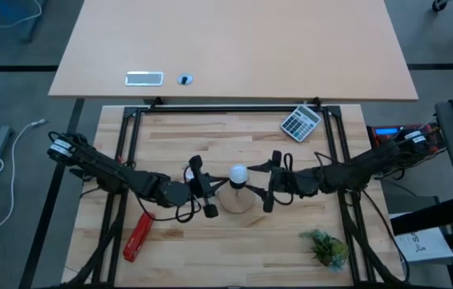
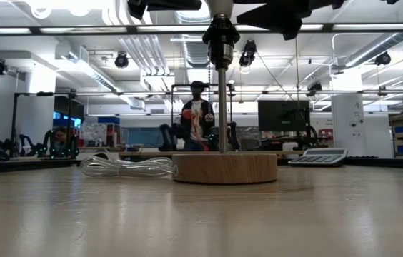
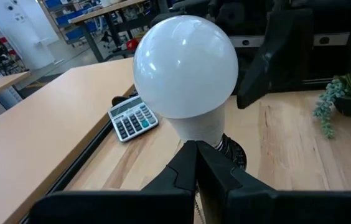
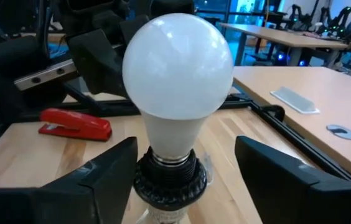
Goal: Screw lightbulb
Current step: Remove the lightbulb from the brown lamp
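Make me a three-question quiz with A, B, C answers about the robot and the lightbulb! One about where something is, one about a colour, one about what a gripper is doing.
1. Where is the lightbulb?
A. Lying beside the calculator
B. Sitting in the black socket on the wooden disc
C. On the far light-coloured table

2. What colour is the stapler?
A. Red
B. Blue
C. Yellow

3. How are the right gripper's fingers?
A. Shut tight on the bulb
B. Holding the plant
C. Open, one finger on each side of the socket

Answers:
1. B: the right wrist view shows the bulb's base down in the black socket, and the high view shows it over the wooden disc between the two arms.
2. A: it lies red on the table near the left arm.
3. C: both dark fingers stand apart from the socket, with gaps showing.
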Robot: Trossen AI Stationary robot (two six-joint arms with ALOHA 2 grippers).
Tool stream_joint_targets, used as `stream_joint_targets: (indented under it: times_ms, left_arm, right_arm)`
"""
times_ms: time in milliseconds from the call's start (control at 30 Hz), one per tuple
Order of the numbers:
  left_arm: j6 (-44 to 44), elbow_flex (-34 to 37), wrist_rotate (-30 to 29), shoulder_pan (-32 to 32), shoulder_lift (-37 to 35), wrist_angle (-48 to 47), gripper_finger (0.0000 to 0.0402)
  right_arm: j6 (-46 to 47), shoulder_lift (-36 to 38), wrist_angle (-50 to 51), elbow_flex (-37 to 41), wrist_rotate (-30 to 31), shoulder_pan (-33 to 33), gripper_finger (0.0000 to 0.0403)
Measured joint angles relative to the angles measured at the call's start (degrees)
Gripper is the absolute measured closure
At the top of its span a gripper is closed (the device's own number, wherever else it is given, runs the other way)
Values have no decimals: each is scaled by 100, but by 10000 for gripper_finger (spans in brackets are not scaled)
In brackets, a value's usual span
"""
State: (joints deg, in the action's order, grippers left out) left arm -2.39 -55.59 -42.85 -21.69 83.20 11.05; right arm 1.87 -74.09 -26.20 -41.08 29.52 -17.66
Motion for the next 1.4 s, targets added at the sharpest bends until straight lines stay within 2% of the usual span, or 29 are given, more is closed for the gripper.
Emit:
stream_joint_targets:
  times_ms: [433, 1000, 1233, 1400]
  left_arm:
    - [4, 2, 77, 0, 0, 2, 402]
    - [2, 2, 155, 7, 0, 52, 402]
    - [-3, 2, 162, 14, 2, 52, 402]
    - [-26, 2, 634, 124, 2, 59, 401]
  right_arm:
    - [-189, -444, -717, -3, -4, 132, 96]
    - [-411, -479, -731, -177, -166, 158, 129]
    - [-394, -479, -731, -177, -168, 166, 130]
    - [-334, -479, -731, -177, -168, 203, 124]
